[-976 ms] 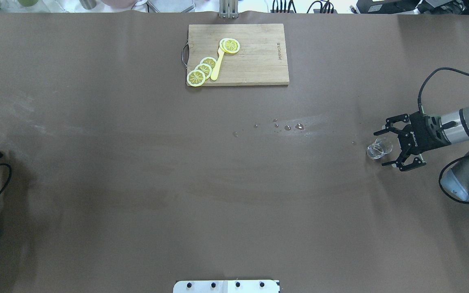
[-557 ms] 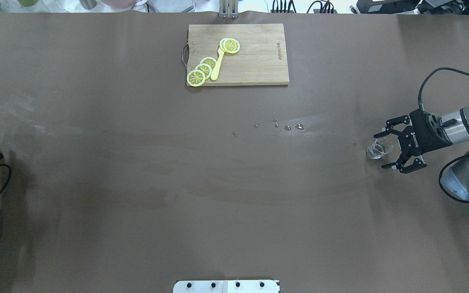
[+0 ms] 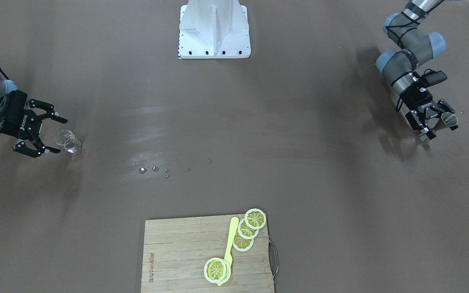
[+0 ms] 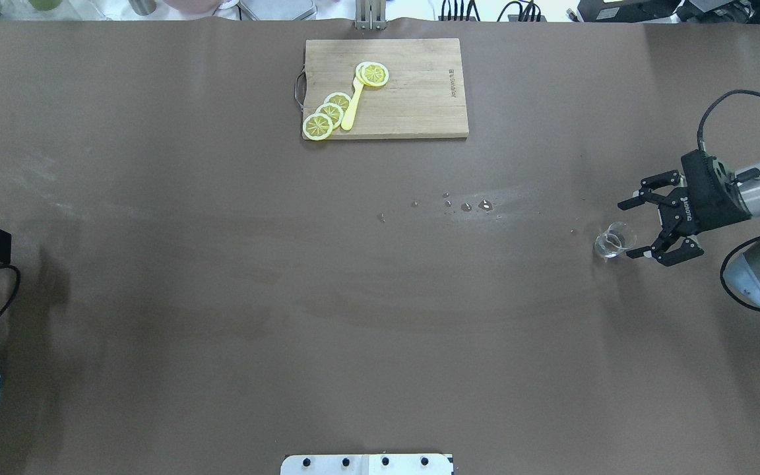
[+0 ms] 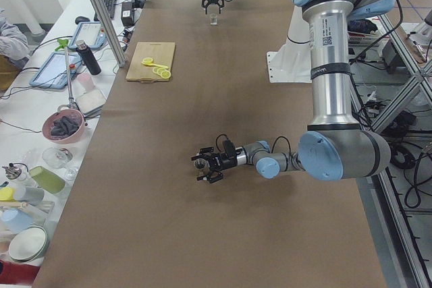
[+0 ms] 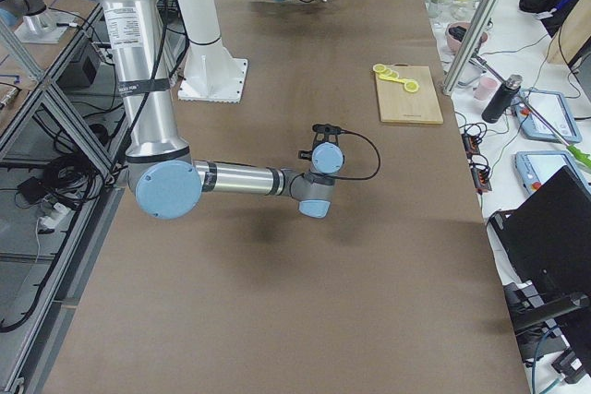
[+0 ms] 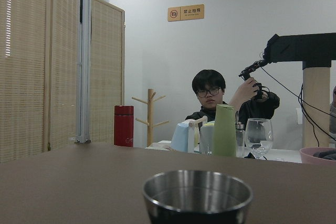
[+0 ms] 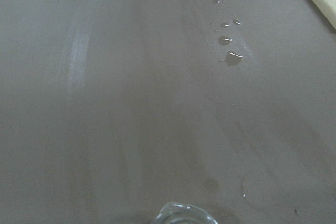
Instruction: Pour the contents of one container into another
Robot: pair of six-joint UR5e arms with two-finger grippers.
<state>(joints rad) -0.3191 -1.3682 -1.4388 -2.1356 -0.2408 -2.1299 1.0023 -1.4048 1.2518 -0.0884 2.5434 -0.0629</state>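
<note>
Flanking glass cup (image 4: 615,239): droplets (image 4: 466,206) (wet), distant cutting board (image 4: 386,88).

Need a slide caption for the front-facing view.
Right pincer open beside the glass cup; left pincer opens around the steel jigger across the table.

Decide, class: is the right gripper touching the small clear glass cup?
Apart. In the front-facing view the right gripper stands wide open, bare table showing between both fingertips and the glass cup.

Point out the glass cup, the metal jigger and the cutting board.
glass cup (image 4: 615,239), overhead exterior view, its clear body.
metal jigger (image 3: 447,119), exterior front-facing view, its upper cone.
cutting board (image 4: 419,99), overhead exterior view, bare wood.
</note>
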